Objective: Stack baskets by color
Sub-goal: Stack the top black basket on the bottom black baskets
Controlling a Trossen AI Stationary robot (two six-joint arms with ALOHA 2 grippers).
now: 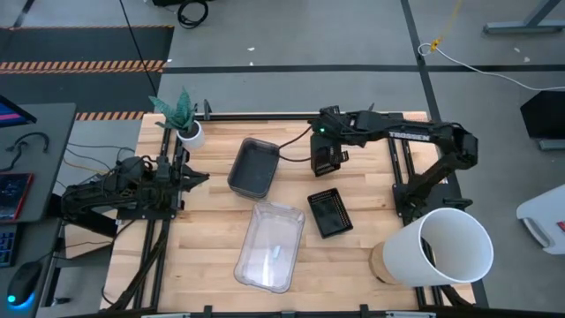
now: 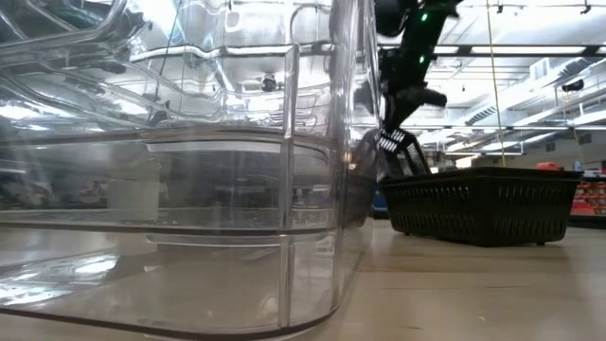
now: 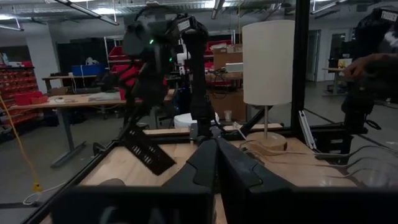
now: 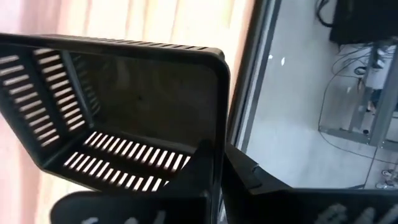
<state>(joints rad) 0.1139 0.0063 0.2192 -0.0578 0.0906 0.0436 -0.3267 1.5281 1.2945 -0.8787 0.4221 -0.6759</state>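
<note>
Counting baskets: 2 black baskets [image 1: 329, 212], 1 grey basket [image 1: 252, 168], 1 clear basket [image 1: 269, 246].

I see open desk [image 1: 203, 256] along my left side. The grey basket [image 1: 252, 168], clear basket [image 1: 269, 246] and black basket [image 1: 330, 213] crowd the middle, close together. The white lamp [image 1: 441, 248] blocks the near right corner; the plant pot [image 1: 189, 132] stands at the far left

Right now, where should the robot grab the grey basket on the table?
By a long rim of the grey basket, coming straight down from above. It sits flat with its open side up and nothing inside, so one finger can slip inside the thin wall and one outside.
</note>
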